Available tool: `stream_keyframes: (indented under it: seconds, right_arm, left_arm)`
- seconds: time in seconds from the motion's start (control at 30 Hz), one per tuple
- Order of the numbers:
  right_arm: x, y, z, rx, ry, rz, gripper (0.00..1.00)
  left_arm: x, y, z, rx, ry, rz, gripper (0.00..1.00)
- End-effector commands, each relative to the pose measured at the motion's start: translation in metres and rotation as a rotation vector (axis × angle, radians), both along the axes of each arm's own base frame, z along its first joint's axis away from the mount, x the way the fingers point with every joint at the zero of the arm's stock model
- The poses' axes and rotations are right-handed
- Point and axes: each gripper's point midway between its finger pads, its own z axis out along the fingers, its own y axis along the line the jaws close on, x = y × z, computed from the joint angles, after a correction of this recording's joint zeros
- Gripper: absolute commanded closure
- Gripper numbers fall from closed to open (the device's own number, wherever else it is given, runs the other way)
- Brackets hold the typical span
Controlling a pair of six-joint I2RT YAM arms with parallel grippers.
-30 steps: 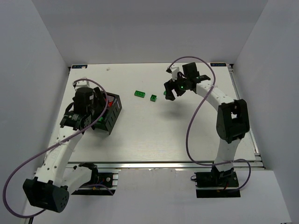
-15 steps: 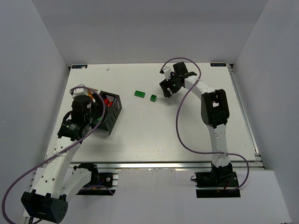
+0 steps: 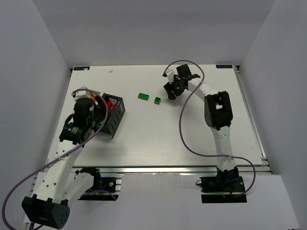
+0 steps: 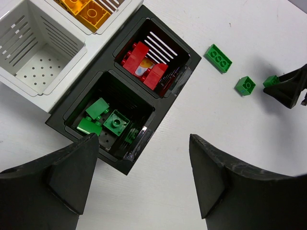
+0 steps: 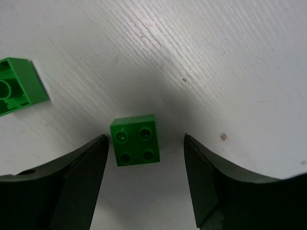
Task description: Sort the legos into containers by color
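Observation:
A small green lego point(image 5: 135, 140) lies studs up on the table between the fingers of my right gripper point(image 5: 145, 143), which is open around it without touching. Another green lego point(image 5: 17, 91) lies upside down to its left. In the top view my right gripper point(image 3: 171, 92) is at the far middle, with two green legos point(image 3: 143, 97) point(image 3: 157, 100) to its left. My left gripper point(image 4: 143, 139) is open and empty above the black container point(image 4: 86, 86), which holds red legos point(image 4: 144, 62) and green legos point(image 4: 108, 120). One white container point(image 4: 41, 52) is empty; the other holds orange legos point(image 4: 91, 9).
The containers stand together at the left of the table point(image 3: 158, 139), partly under my left arm point(image 3: 81, 117). The right arm's purple cable point(image 3: 184, 129) loops over the middle of the table.
My right gripper has moved left and down over the small green lego. My left arm has drawn back a little from over the black container.

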Motion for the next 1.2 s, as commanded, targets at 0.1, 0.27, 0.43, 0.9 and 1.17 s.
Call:
stream_keyframes:
  seconds: [0.1,0.27,0.43,0.9,1.17]
  right_arm:
    - [0.004,0.007,0.005,0.017,-0.016,0.038,0.37]
    - [0.002,0.007,0.008,0.016,-0.023,0.037,0.64]
    - [0.004,0.009,0.044,0.041,-0.078,0.039,0.85]
    - [-0.155,0.092,0.174,0.344,-0.207,0.594,1.00]
    - [-0.235,0.195,0.210,0.520,-0.286,0.708,1.00]
  left_arm:
    - [0.002,0.001,0.012,-0.011,-0.029,0.008,0.15]
    - [0.003,0.000,0.015,-0.014,-0.037,0.008,0.15]
    - [0.003,-0.001,0.023,-0.027,-0.058,0.004,0.15]
    - [-0.001,-0.012,0.063,-0.115,-0.202,-0.032,0.15]
    - [-0.013,-0.012,0.089,-0.153,-0.269,-0.041,0.14]
